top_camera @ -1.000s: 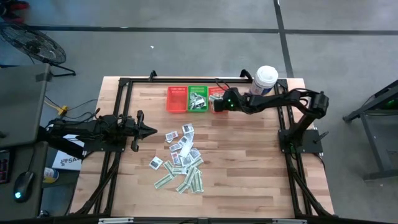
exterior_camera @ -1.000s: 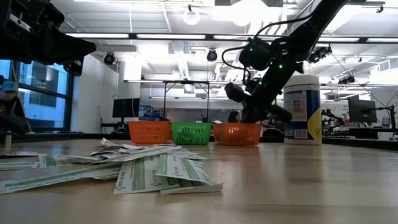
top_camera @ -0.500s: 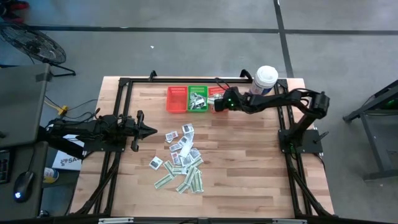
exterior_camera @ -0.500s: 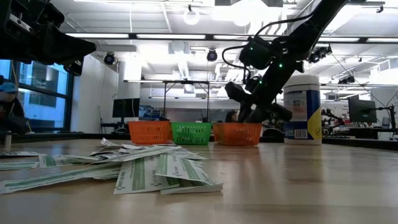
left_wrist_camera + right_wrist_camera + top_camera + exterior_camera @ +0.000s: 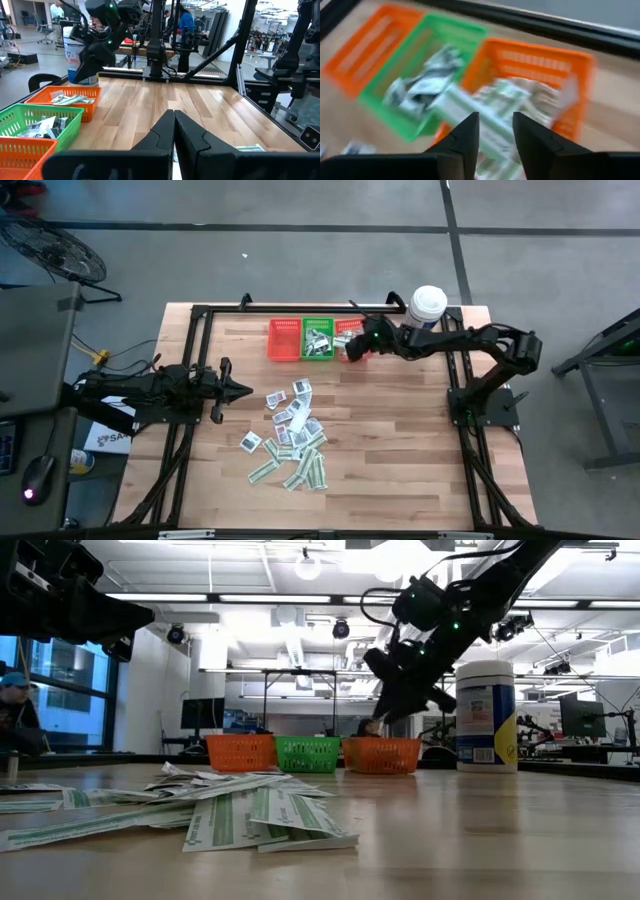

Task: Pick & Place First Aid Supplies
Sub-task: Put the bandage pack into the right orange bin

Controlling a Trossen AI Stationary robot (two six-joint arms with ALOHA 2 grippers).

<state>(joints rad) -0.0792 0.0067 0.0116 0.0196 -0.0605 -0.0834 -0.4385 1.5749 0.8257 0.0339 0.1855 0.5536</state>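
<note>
— Which step are you in?

— I think the placing step is just finishing. My right jaws hang above the orange basket beside the green basket. They are open and hold nothing. Green-and-white strips lie in the orange basket below.

— And the left?

— My left jaws are closed and empty, waiting over the counter.

— What comes next?

— Most packets lie in a pile on the counter, well apart from the baskets. I should probably reach there and pinch one single packet.
</note>
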